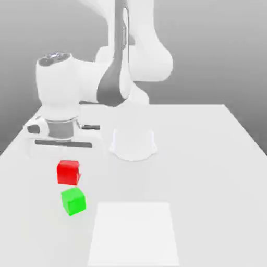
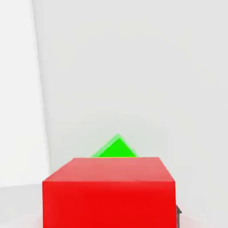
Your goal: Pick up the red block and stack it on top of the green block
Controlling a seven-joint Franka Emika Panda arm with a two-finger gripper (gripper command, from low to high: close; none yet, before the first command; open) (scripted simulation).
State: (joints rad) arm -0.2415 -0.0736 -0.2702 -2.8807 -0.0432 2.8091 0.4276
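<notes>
Both cubes look like smooth plain plastic to me: the red block (image 1: 68, 172) has flat, unmarked faces with a pretty matt look, and the green block (image 1: 73, 201) is just as smooth, no grain or texture on it. The tabletop (image 1: 203, 182) looks smooth and matt too. The arm (image 1: 89, 81) is the shiny one here, smooth white plastic-looking shells with glossy grey bits that kinda pass for metal.

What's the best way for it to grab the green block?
Probably from above, once free of the red block, pinching two opposite upright sides of the green block. It is a plain cube, turned cornerwise to the red one, so the hand should likely twist to match.
</notes>
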